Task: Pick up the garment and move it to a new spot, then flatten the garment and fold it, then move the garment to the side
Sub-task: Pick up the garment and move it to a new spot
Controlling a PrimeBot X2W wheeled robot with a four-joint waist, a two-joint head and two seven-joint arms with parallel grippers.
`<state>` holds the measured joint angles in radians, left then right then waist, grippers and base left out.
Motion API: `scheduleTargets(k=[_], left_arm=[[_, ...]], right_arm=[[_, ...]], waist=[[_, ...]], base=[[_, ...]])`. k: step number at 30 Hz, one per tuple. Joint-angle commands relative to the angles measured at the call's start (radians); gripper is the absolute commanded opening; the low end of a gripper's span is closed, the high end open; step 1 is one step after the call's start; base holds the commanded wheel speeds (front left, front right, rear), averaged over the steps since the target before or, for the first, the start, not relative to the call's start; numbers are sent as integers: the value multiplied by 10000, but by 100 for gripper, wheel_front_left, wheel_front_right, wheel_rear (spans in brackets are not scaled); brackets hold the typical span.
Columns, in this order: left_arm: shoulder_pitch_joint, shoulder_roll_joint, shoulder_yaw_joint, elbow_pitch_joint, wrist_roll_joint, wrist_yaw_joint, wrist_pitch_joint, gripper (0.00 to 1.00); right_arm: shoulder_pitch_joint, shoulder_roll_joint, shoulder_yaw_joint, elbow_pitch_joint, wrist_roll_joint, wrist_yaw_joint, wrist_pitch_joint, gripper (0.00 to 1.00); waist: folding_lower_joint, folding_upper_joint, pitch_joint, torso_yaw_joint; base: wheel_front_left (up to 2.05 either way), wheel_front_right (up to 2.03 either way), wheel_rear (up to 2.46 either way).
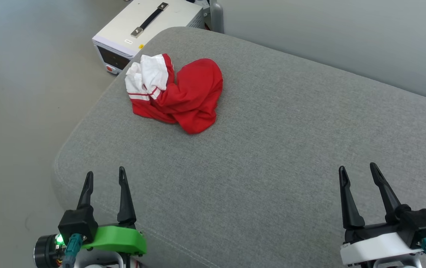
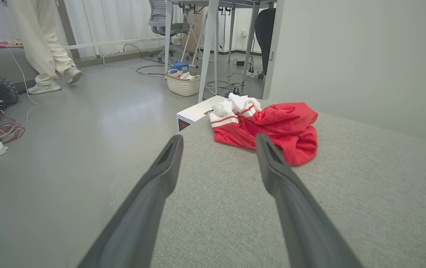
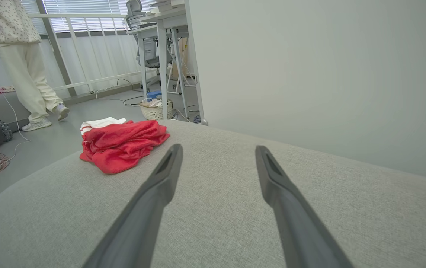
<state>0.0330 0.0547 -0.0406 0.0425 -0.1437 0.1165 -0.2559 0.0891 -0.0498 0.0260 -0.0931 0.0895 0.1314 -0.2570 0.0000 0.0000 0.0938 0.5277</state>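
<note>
Left claw point(image 1: 105, 171) and right claw point(image 1: 357, 166) gape empty over the grey cushion point(image 1: 265, 156), garment point(image 1: 186, 93) crumpled ahead near a white box point(image 1: 123, 33).

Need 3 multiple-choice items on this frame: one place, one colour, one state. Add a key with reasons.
1. Where does the T-shirt lie on the grey cushion?
A. in the middle
B. at the far left corner, near the white box
C. hanging off the near edge

2. What colour is its sleeve?
A. blue
B. black
C. white

3. How are the left gripper and right gripper?
A. both open and empty
B. both shut
C. left shut on the T-shirt

Key: B, it lies crumpled close to the box; C, white cloth with red stripes; A, fingers apart with nothing between them.
</note>
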Motion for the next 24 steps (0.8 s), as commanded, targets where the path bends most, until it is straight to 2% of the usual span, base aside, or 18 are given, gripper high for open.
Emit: scheduleTargets(k=[1, 7, 14, 20, 24], left_arm=[[-109, -45, 12, 19, -44, 34, -59, 100], [-83, -45, 67, 60, -102, 72, -59, 100], [-125, -45, -13, 149, -176, 1, -59, 100], [-1074, -45, 558, 122, -355, -466, -59, 100], [-2396, 14, 1354, 211, -177, -1084, -59, 100]], right_arm=[[-79, -4, 14, -41, -72, -7, -47, 100], [-107, -4, 102, -17, -80, -7, -47, 100], [-122, -4, 173, -28, -126, -7, -47, 100], [-259, -4, 186, -121, -294, -7, -47, 100], [-504, -4, 263, -259, -603, -7, -47, 100]], waist=[[0, 0, 31, 285], [0, 0, 29, 445], [0, 0, 72, 312], [0, 0, 356, 6], [0, 0, 848, -374]], base=[[0, 0, 0], [0, 0, 0], [0, 0, 0], [0, 0, 0], [0, 0, 0]])
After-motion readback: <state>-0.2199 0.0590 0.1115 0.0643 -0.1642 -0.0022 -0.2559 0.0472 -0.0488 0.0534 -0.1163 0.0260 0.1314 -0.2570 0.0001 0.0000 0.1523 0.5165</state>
